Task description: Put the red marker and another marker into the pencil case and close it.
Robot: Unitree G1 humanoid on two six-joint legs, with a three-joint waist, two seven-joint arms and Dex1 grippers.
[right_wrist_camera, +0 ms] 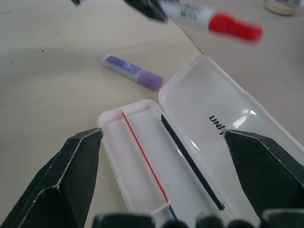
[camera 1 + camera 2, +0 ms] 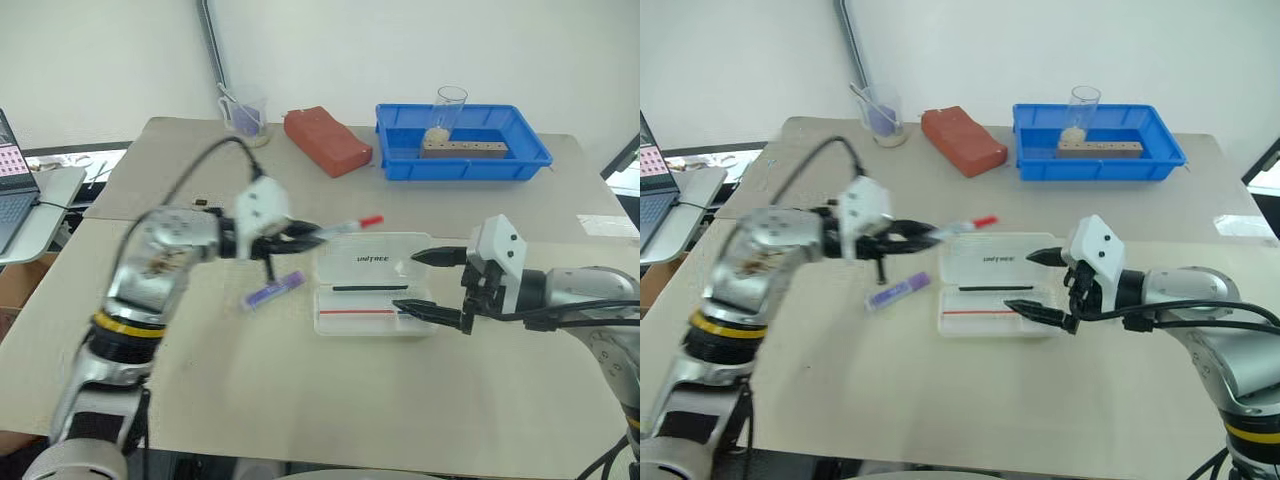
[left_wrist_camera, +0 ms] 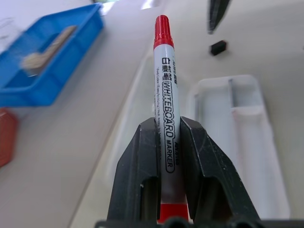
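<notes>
My left gripper is shut on the red marker, a white barrel with a red cap. It holds the marker in the air by the tail end, cap pointing right, above the far edge of the pencil case's lid. The pencil case lies open on the table, its lid folded back. A thin red strip and a thin black strip run along its empty tray. The purple highlighter rests on the table just left of the case. My right gripper is open at the case's right end, holding nothing.
At the back of the table stand a blue tray with a glass and a wooden block, a red brick-shaped object and a clear beaker. A laptop sits on a side table at far left.
</notes>
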